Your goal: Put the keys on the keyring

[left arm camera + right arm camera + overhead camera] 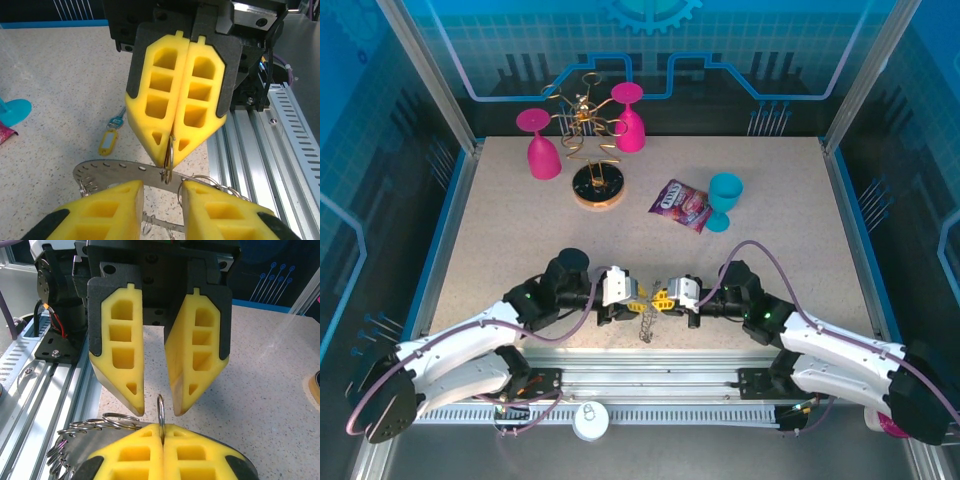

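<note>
The keyring (115, 169), a flat grey metal ring with small wire loops on its rim, hangs over the table's near edge between both grippers (645, 325). My right gripper (161, 430) is shut on one upright wire loop (161, 410) of the keyring. The left gripper (162, 192) faces it, open, one yellow finger (122, 370) on each side of that loop and not touching it. The key (108, 141), small with a teal head and a yellow tag, lies on the table beyond the ring, apart from both grippers. In the top view the left gripper (638, 296) and right gripper (662, 298) meet tip to tip.
Far back stand two pink goblets (542, 145) (629, 118) and a gold wire stand (585, 125) on a round wooden-rimmed base (598, 186). A snack packet (680, 205) and a teal cup (724, 200) sit mid-right. An aluminium rail (650, 372) runs just below the grippers.
</note>
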